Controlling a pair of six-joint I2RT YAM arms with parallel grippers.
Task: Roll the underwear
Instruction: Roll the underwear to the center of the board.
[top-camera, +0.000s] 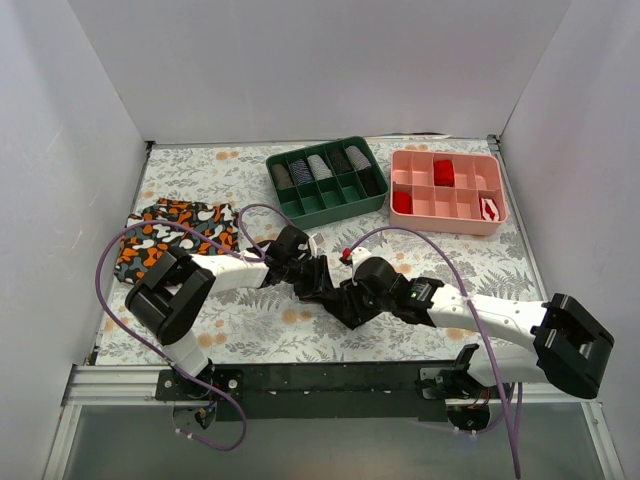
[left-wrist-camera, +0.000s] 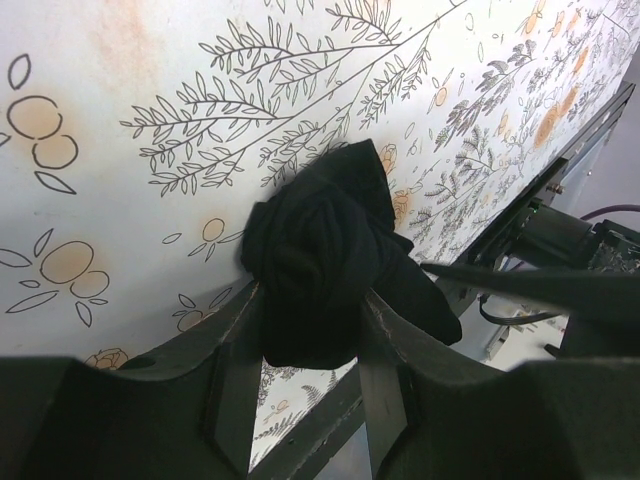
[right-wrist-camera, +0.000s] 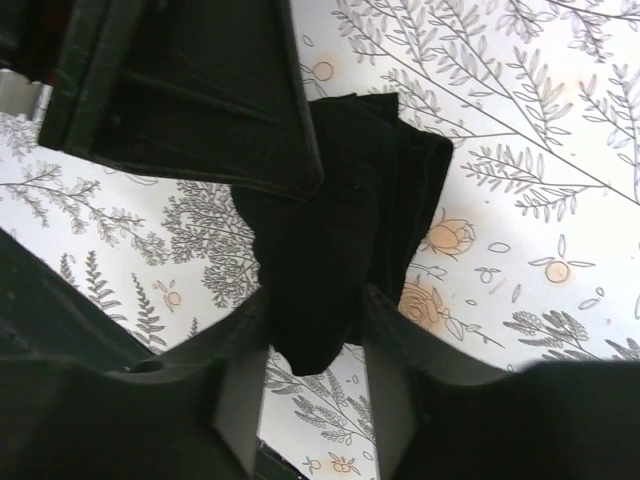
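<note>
Tabletop (top-camera: 250, 330): floral-printed sheet; camouflage garment (top-camera: 170, 238) seen at 9 o'clock.
Left end effector (left-wrist-camera: 310, 350): closed on the underwear (left-wrist-camera: 315, 255), pinched at one end so the bundle is kept tight.
Underwear: black, soft, bunched into a lumpy roll at the tabletop's centre.
Right end effector (right-wrist-camera: 312, 340): closing on the opposite end, so unrolling is judged prevented.

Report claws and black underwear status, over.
Left claw shut on black underwear. Right claw closing on it. Underwear bunched at mid-table, between both claws. Camouflage pair lies apart, left side.
</note>
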